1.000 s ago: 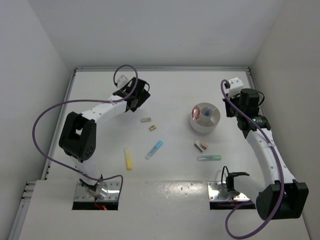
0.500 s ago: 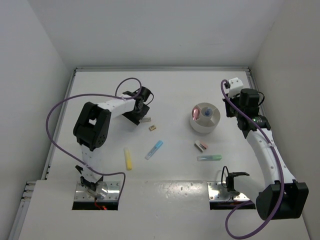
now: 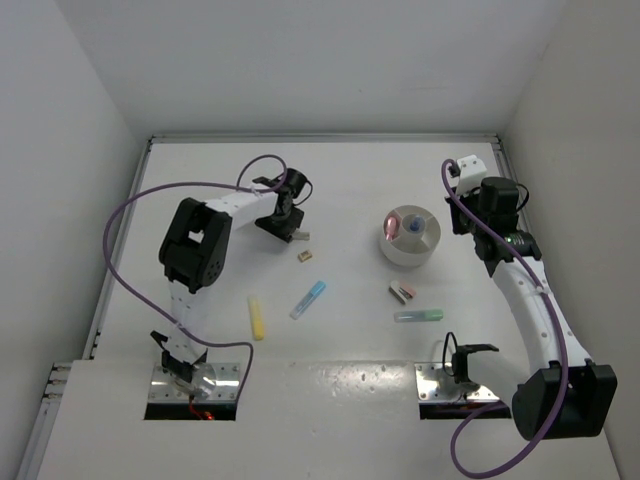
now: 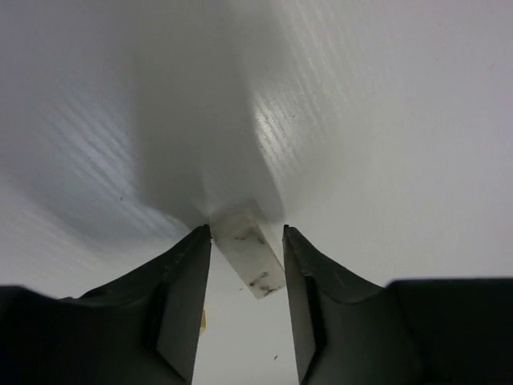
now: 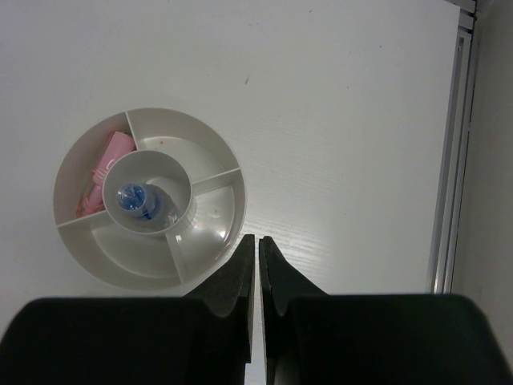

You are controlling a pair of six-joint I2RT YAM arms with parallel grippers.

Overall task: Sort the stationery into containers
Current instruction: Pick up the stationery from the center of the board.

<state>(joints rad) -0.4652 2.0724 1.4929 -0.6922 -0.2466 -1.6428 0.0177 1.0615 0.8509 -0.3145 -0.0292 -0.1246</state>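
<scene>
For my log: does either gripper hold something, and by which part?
Nothing held. Left gripper only straddles a pale block; right gripper is shut, empty.

We see our left gripper [image 4: 247,234] with its dark fingers [image 4: 183,301] rising from the bottom edge, jaws apart. A small whitish block [image 4: 252,258], flecked dark, lies tilted between their tips on the white table [image 4: 385,120].

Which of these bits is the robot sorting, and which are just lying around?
For the job: white dish, the pink piece and bottle in it, yellow stick, blue stick, green stick, pink block, tan block, pale block.
Just there: purple cables, metal base plates.
</scene>
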